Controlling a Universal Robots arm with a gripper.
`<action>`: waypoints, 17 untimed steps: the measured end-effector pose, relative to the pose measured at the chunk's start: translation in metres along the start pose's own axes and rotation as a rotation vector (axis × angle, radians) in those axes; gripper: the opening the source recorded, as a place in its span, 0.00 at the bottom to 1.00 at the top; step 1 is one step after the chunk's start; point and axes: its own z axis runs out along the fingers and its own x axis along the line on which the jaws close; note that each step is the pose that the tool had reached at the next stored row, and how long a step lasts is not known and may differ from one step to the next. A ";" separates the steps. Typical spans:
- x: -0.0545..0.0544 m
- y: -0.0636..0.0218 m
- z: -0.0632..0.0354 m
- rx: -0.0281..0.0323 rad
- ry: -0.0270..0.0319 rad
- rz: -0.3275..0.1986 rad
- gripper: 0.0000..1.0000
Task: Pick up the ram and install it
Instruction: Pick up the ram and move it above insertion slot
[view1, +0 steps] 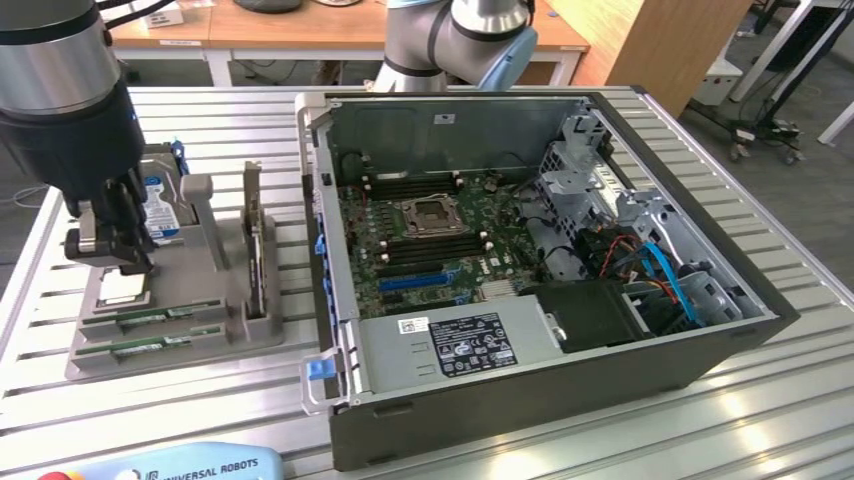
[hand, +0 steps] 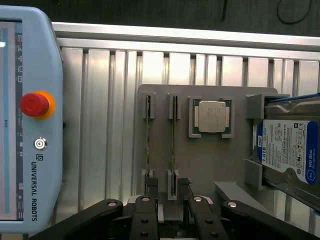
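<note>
Black gripper (hand: 169, 186), jaws partly open, hangs over a grey plastic holder tray (hand: 210, 165) on the slatted metal surface (hand: 100, 125); the long, thin green circuit-board ram (hand: 173, 135) stands edgewise in its slot, in line between the fingertips.

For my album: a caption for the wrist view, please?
Open claw over a grey holder with two ram sticks, processor and hard drive.

Green ram (view1: 151, 318), grey holder (hand: 210, 160), silver processor chip (hand: 212, 116), blue-labelled hard drive (hand: 287, 150), red button (hand: 34, 104)
</note>
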 end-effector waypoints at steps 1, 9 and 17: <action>0.002 0.0000 0.0001 0.0001 -0.0001 0.000 0.30; 0.007 0.0002 -0.0001 0.0001 -0.0001 0.000 0.30; 0.007 -0.0001 0.0069 -0.0001 0.0000 0.000 0.30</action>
